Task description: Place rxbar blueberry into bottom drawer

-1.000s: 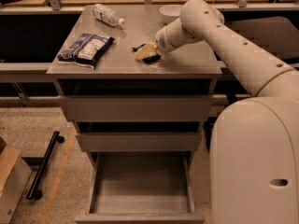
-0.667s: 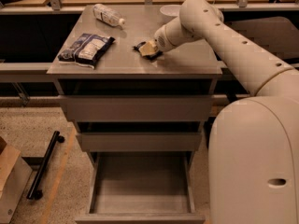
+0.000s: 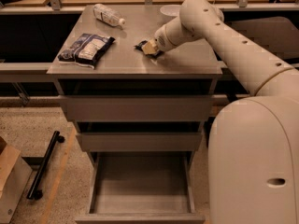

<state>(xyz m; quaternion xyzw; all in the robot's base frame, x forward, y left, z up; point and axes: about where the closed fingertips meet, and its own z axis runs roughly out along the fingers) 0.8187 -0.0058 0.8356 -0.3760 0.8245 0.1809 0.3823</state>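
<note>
The rxbar blueberry (image 3: 141, 45) is a small dark navy wrapper lying on the grey cabinet top, right of centre. My gripper (image 3: 150, 48) is down on the cabinet top at the bar, touching or covering part of it, and the bar shows on both sides of the fingers. The bottom drawer (image 3: 140, 190) is pulled out, and its plain grey floor holds nothing. The two upper drawers are shut.
A dark-and-white crinkled bag (image 3: 86, 48) lies on the top's left side. A plastic bottle (image 3: 108, 14) lies at the back left and a white bowl (image 3: 169, 9) sits behind my arm. My base (image 3: 252, 162) stands right of the drawers. A black bar (image 3: 44, 164) and a cardboard box (image 3: 9, 171) are on the floor at left.
My gripper has closed and risen slightly, staying at the bar. Nothing else has moved.
</note>
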